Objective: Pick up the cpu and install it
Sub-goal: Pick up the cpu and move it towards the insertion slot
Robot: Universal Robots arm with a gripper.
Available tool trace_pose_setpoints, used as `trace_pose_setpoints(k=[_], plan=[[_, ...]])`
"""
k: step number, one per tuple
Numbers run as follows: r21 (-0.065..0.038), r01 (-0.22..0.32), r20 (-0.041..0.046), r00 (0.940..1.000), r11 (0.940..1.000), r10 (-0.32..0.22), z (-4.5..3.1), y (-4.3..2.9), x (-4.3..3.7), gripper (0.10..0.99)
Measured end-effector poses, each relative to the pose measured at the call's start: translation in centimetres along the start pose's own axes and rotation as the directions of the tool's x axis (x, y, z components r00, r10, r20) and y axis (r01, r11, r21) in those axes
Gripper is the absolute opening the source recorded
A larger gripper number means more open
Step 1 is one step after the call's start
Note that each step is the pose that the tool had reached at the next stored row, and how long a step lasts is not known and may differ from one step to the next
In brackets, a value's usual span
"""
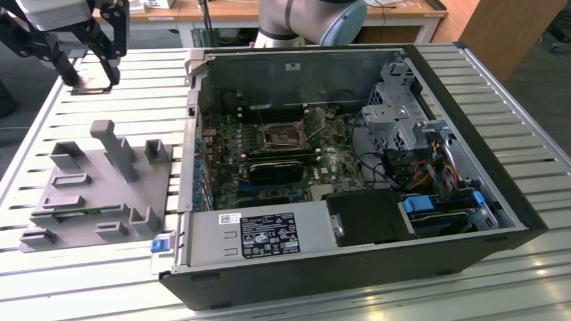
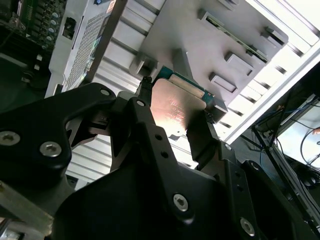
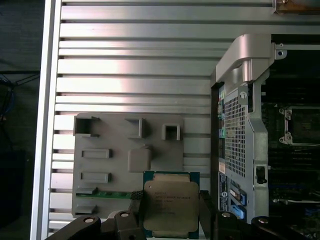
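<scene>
The cpu, a flat square chip with a silver-grey top and a green rim, sits between my gripper's two black fingers, which are shut on its opposite edges. It also appears in the second wrist view as the cpu in the gripper. At the exterior view's upper left the gripper hangs above the slatted table with the cpu level in it, away from the open computer case. The bare motherboard socket lies inside the case; the first wrist view shows this socket too.
A grey plastic fixture tray with upright posts stands on the slatted aluminium table, left of the case in the exterior view, and below the gripper as fixture tray. A black block lies near the socket. Cables and a drive cage crowd the case's right.
</scene>
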State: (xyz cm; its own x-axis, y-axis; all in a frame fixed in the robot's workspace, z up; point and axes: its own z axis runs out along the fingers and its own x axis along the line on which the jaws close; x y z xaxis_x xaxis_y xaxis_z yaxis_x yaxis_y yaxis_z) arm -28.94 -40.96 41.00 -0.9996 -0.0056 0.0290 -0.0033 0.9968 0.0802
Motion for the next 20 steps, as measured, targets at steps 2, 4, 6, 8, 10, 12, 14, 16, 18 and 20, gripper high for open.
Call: trace_pose_setpoints(k=[2, 4, 6, 8, 10, 12, 14, 16, 18, 20], plan=[[0.000, 0.000, 0.0000, 1.0000, 1.0000, 0.000, 0.00, 0.00, -0.12, 0.533], [0.000, 0.000, 0.0001, 1.0000, 1.0000, 0.000, -0.01, 0.00, -0.25, 0.533], [0.000, 0.000, 0.0000, 1.0000, 1.0000, 0.000, -0.01, 0.00, -0.37, 0.533], [0.000, 0.000, 0.0001, 1.0000, 1.0000, 0.000, -0.01, 0.00, -0.48, 0.533], [0.000, 0.000, 0.0000, 1.0000, 1.0000, 0.000, -0.02, 0.00, -0.59, 0.533], [0.000, 0.000, 0.0000, 1.0000, 1.0000, 0.000, -0.02, 0.00, -0.70, 0.533], [0.000, 0.000, 0.0001, 1.0000, 1.0000, 0.000, -0.02, 0.00, -0.81, 0.533], [0.000, 0.000, 0.0000, 1.0000, 1.0000, 0.000, -0.03, 0.00, -0.92, 0.533], [0.000, 0.000, 0.0000, 1.0000, 1.0000, 0.000, -0.03, 0.00, -1.02, 0.533], [0.000, 0.000, 0.0000, 1.0000, 1.0000, 0.000, -0.03, -0.01, -1.14, 0.533]])
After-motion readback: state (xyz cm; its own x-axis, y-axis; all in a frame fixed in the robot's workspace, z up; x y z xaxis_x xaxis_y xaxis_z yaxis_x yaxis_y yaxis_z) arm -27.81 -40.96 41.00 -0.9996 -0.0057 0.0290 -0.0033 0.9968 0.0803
